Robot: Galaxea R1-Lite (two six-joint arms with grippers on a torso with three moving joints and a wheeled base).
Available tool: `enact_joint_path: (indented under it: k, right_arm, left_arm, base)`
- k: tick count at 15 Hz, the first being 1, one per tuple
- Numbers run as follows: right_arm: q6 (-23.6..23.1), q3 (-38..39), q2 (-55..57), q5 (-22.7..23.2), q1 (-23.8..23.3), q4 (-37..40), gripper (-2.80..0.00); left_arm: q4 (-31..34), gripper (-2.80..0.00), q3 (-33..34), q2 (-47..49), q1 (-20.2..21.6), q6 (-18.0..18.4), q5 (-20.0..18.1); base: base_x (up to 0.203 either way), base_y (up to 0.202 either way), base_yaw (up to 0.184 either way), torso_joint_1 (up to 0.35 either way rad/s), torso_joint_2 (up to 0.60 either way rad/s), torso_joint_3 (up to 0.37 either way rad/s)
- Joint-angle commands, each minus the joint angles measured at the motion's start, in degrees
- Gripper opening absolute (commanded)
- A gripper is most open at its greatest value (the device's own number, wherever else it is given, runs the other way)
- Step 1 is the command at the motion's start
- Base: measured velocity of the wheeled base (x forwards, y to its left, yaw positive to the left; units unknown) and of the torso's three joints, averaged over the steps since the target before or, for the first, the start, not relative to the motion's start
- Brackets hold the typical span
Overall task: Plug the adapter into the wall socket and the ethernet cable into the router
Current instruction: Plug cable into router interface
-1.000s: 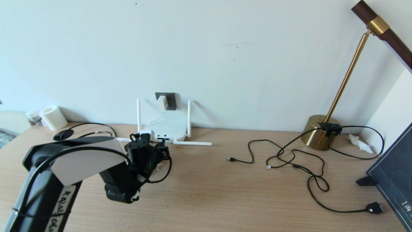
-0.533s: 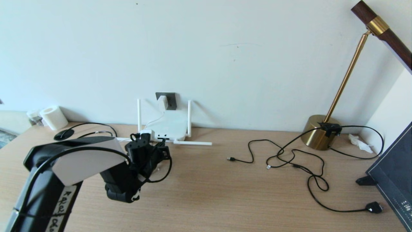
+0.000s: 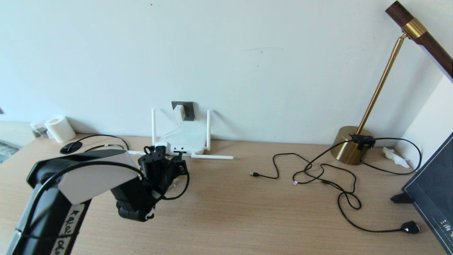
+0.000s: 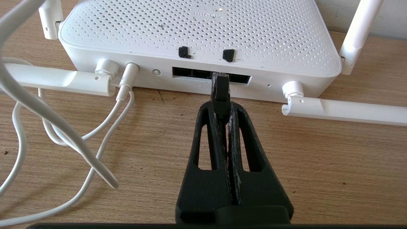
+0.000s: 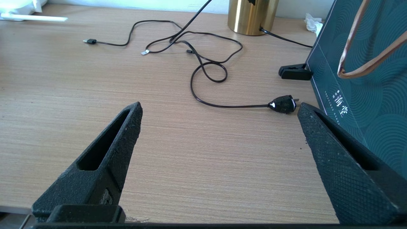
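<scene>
On the wooden counter (image 4: 318, 165), my left hand (image 4: 222, 109) pinches the black-booted ethernet cable (image 4: 220, 90), its long axis aimed straight into the flat white router's (image 4: 197, 31) port row.

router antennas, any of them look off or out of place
Yes. Two of the router's antennas lie flat on the desk, one along each side of its front edge, while the back two stand upright. Nothing looks broken. The left gripper holds the ethernet cable at the port row.

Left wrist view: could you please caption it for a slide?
Left gripper holds the ethernet cable plug at the router port.
</scene>
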Motion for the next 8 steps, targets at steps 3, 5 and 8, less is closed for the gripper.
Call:
enact_joint_path:
  k: [3, 5, 8]
  right_arm:
    - [0.02, 0.01, 0.09, 0.01, 0.02, 0.03, 0.00]
    - [0.02, 0.01, 0.09, 0.01, 0.02, 0.03, 0.00]
    - [0.02, 0.01, 0.07, 0.01, 0.02, 0.03, 0.00]
  left_arm:
    - [-0.09, -2.80, -0.30, 0.20, 0.11, -0.03, 0.00]
    - [-0.08, -2.80, -0.48, 0.55, 0.19, -0.03, 0.00]
    - [-0.17, -2.80, -0.35, 0.60, 0.19, -0.03, 0.00]
  base:
    - [0.000, 0.000, 0.000, 0.000, 0.00, 0.000]
    - [0.000, 0.000, 0.000, 0.000, 0.00, 0.000]
    - [0.000, 0.000, 0.000, 0.000, 0.00, 0.000]
